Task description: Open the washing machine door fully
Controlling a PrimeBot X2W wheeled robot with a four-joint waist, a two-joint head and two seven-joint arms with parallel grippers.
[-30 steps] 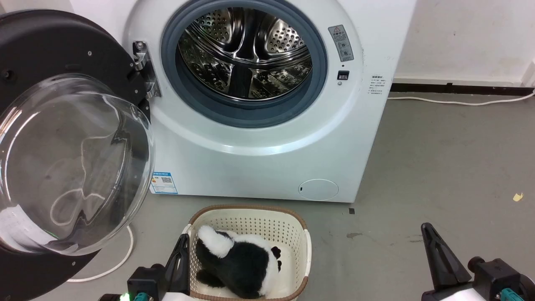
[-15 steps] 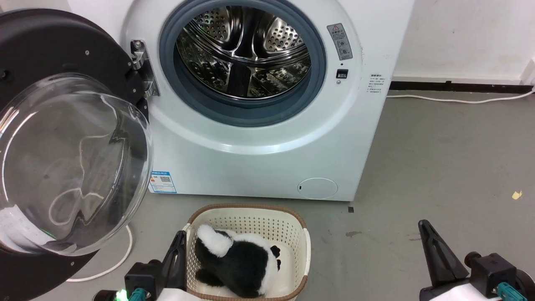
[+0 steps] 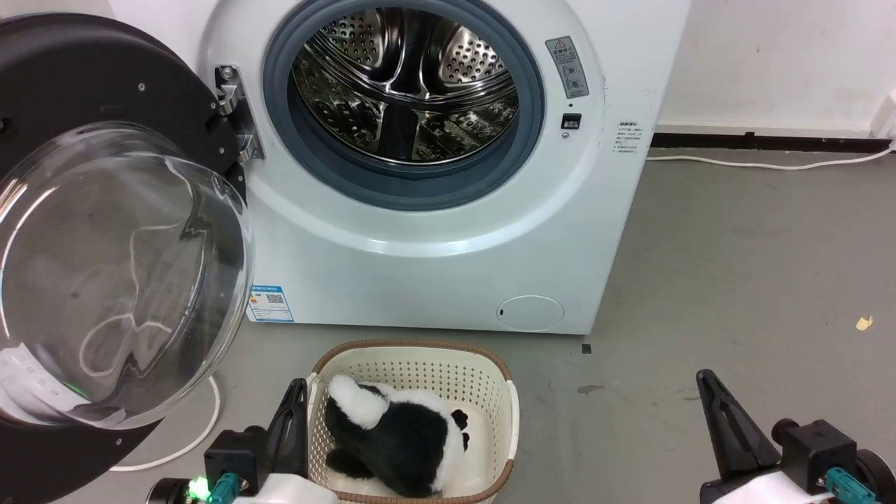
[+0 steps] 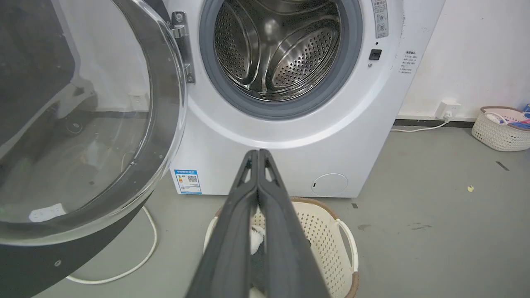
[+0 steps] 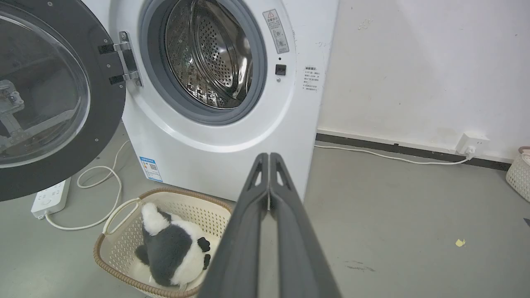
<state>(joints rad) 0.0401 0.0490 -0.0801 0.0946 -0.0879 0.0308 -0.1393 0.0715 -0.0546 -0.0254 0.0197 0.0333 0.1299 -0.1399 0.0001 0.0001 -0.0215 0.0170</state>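
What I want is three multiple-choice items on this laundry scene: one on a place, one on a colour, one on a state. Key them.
1. Where is the basket?
A. On a shelf.
B. On the floor in front of the washing machine.
C. On top of the machine.

2. What colours is the plush toy in it?
A. Black and white.
B. Red and blue.
C. All green.

3. How does the washing machine door stand?
A. Shut.
B. Swung open on its hinge, drum uncovered.
C. Lying loose on the floor.

Key:
1 B, the basket rests on the grey floor below the machine's front.
2 A, the toy has a black body with white patches.
3 B, the door hangs beside the bare drum mouth.
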